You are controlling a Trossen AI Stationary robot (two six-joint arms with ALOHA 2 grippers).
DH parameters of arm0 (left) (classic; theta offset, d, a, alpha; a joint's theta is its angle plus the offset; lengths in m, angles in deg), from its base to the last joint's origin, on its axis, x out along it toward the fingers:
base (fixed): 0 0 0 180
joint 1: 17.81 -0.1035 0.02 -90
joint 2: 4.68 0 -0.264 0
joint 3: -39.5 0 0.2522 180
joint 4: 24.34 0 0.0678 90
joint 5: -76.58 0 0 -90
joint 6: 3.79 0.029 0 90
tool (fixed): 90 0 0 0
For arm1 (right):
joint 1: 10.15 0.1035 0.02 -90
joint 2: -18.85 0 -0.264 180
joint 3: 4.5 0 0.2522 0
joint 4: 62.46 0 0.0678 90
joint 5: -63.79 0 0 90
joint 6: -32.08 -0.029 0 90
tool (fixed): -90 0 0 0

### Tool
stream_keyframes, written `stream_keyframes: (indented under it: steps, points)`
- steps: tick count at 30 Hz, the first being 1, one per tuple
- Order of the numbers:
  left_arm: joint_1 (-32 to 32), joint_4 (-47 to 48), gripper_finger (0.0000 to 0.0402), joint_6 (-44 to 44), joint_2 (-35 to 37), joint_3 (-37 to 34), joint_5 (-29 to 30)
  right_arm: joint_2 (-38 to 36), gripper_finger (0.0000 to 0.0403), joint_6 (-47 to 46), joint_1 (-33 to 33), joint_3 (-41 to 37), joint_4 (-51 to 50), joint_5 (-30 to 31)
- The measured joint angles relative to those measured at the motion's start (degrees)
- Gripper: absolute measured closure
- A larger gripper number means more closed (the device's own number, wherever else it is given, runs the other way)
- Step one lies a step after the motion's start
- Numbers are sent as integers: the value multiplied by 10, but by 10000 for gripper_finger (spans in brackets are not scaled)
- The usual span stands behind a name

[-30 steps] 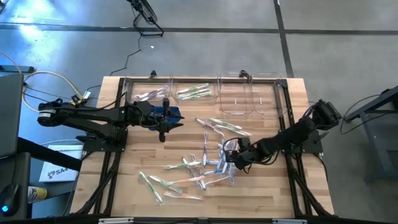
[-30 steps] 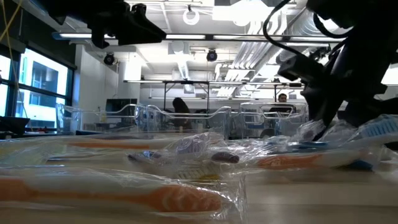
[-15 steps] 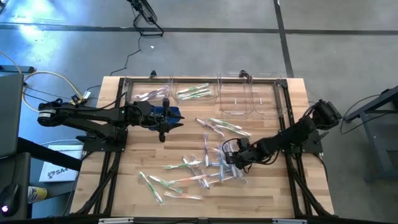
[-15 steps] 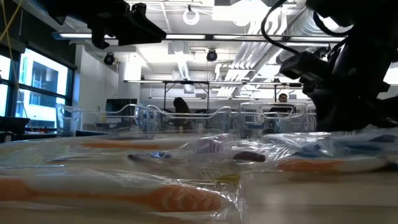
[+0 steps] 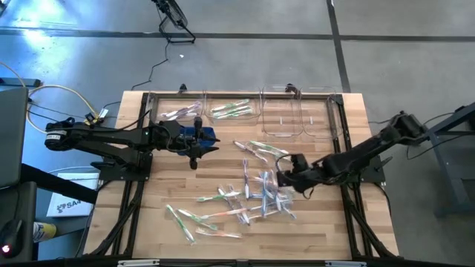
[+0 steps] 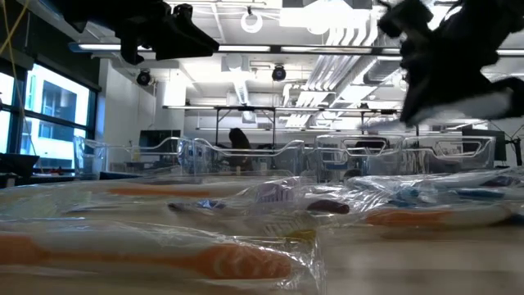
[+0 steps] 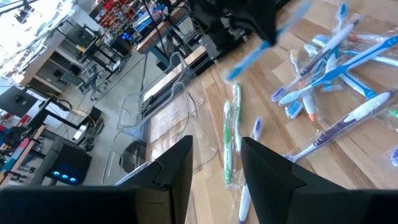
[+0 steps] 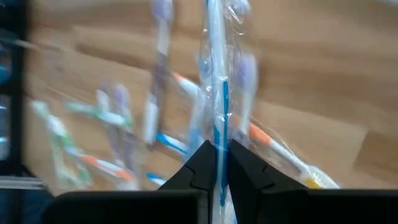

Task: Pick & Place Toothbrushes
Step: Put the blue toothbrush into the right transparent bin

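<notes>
Several toothbrushes (image 5: pixel 249 194), wrapped in clear film, lie scattered on the middle of the wooden table. More toothbrushes lie in two clear bins at the far edge: whitish-purple ones (image 5: pixel 178 113) and green ones (image 5: pixel 231 110). My right gripper (image 5: pixel 288 178) hangs over the right side of the pile, shut on a blue toothbrush (image 8: pixel 217 106) in clear wrap. That blue toothbrush (image 7: pixel 267 38) also shows in the left wrist view, in the air. My left gripper (image 5: pixel 194 152) waits open at the left, above the table, its fingers (image 7: pixel 174 177) apart with nothing between them. My right gripper pinches the blue toothbrush's handle (image 8: pixel 217 146) between its two fingers, with the wrapping caught in the pinch. The fingers slant down from the table's right side. The toothbrush sticks out past the fingertips and is lifted clear of the pile.
Two more clear bins (image 5: pixel 282 119) (image 5: pixel 319 119) stand at the far right edge. Green toothbrushes (image 5: pixel 179 219) lie toward the near left. Bare wood shows on the left half of the table, below my left arm.
My right gripper has shut on the blue toothbrush in the pile, then risen and drawn back a little toward the table's right edge. The blue toothbrush has come up clear of the table. A few toothbrushes beside it have shifted.
</notes>
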Motion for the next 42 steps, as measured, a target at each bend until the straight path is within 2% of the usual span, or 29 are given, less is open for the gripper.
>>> stream_keyframes:
  steps: [5,13,17,24,29,34,42]
  points:
    - [0,0,270,0,0,0,0,-83,388,57,-16,0,-25,87]
    - [0,0,270,-3,0,0,0,-198,385,207,-69,0,-18,243]
    - [0,0,270,-4,0,0,0,-238,388,278,-116,0,-20,284]
    - [0,0,270,-4,0,0,0,-249,388,378,-230,0,-24,313]
    - [0,0,270,-4,0,0,0,-229,388,418,-314,0,-40,316]
    - [0,0,270,-4,0,0,0,-193,388,421,-384,0,-86,307]
    - [0,0,270,-4,0,0,1,-125,388,405,-461,0,-134,266]
